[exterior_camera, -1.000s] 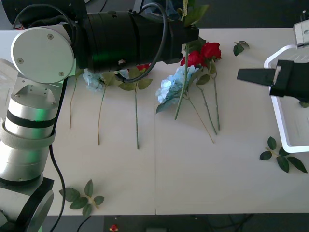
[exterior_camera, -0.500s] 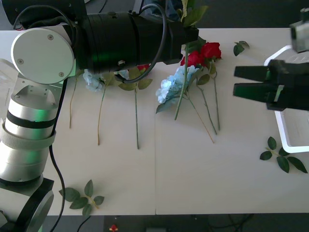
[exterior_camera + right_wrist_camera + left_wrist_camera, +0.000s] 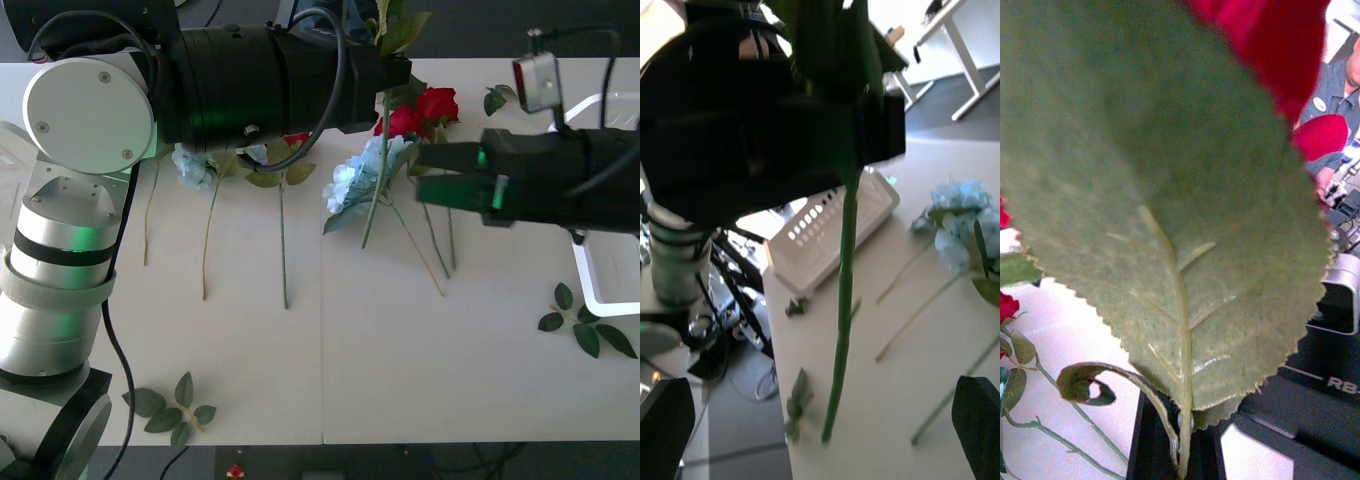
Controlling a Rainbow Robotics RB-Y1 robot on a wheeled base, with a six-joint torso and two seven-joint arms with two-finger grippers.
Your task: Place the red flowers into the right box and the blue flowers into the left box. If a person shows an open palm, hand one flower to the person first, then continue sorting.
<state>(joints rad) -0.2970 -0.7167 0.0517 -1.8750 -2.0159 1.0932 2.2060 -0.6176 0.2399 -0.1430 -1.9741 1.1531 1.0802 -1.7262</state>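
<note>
Left arm stretched across back of bench (image 3: 300,380), left hand (image 3: 395,70) clamped on held red flower (image 3: 380,160). Stem hanging straight down from that hand, tip low over bench next to a blue flower (image 3: 350,182). Same stem in right wrist view (image 3: 844,300), dangling free, lower end close to bench surface; touching or not, cannot tell. Left wrist view: one big serrated leaf (image 3: 1165,187) of the held flower right against the camera, red petals above it. Right hand (image 3: 425,175) reaching in from the right side, fingers (image 3: 445,157) apart, pointing at the hanging stem and just short of it. Hovering over the stems of the red flowers (image 3: 425,108) lying on bench, nothing between the fingers. Red flowers bunched at back centre, blooms touching, stems running toward the front edge. Blue flower just left of them, partly under the hanging stem. Second blue flower (image 3: 192,167) further left, partly under left arm, long stems beside it laid parallel. Right box (image 3: 597,292) at right edge of bench, partly covered by right arm. Left box (image 3: 836,229) at far end of bench past the left arm, in right wrist view. Loose leaf sprigs (image 3: 585,325) at front right near the right box, more at front left and back right.
</note>
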